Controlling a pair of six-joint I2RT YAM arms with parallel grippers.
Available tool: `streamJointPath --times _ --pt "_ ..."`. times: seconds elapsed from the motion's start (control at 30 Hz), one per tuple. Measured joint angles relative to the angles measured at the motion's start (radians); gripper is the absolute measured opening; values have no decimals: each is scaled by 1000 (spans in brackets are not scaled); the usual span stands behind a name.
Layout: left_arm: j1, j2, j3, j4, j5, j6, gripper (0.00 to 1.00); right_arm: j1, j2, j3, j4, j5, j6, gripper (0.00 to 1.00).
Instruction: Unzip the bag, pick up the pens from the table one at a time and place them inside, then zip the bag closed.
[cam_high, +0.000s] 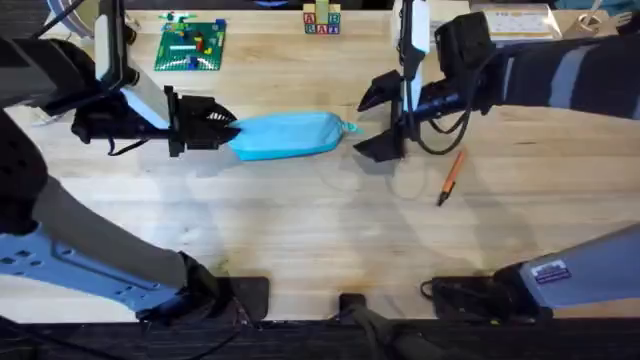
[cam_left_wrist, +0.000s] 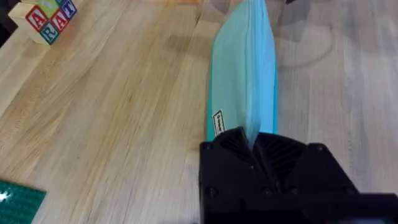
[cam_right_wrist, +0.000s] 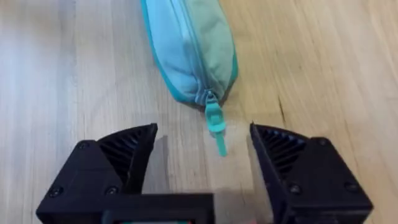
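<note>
The light-blue bag (cam_high: 285, 135) lies across the middle of the table (cam_high: 300, 230), its zipper shut along the top. My left gripper (cam_high: 226, 129) is shut on the bag's left end; in the left wrist view the black fingers (cam_left_wrist: 236, 149) pinch the fabric of the bag (cam_left_wrist: 242, 68). My right gripper (cam_high: 378, 120) stands open at the bag's right end. In the right wrist view the bag (cam_right_wrist: 189, 43) ends in a small pull tab (cam_right_wrist: 216, 124), which lies on the wood between the spread fingers of the right gripper (cam_right_wrist: 204, 140), untouched. An orange pen (cam_high: 450, 177) with a dark tip lies right of the bag.
A green brick baseplate (cam_high: 190, 45) sits at the back left, and lettered toy blocks (cam_high: 322, 20) stand at the back centre. Papers (cam_high: 520, 20) lie at the back right. Bare wood stretches in front of the bag.
</note>
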Motion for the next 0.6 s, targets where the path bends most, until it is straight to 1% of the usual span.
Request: streamJointPath --times 0.3,0.6 --pt "0 0 0 0 0 0 42 41 26 3 27 0 11 881" --pt "0 0 0 0 0 0 42 45 56 4 49 0 30 870"
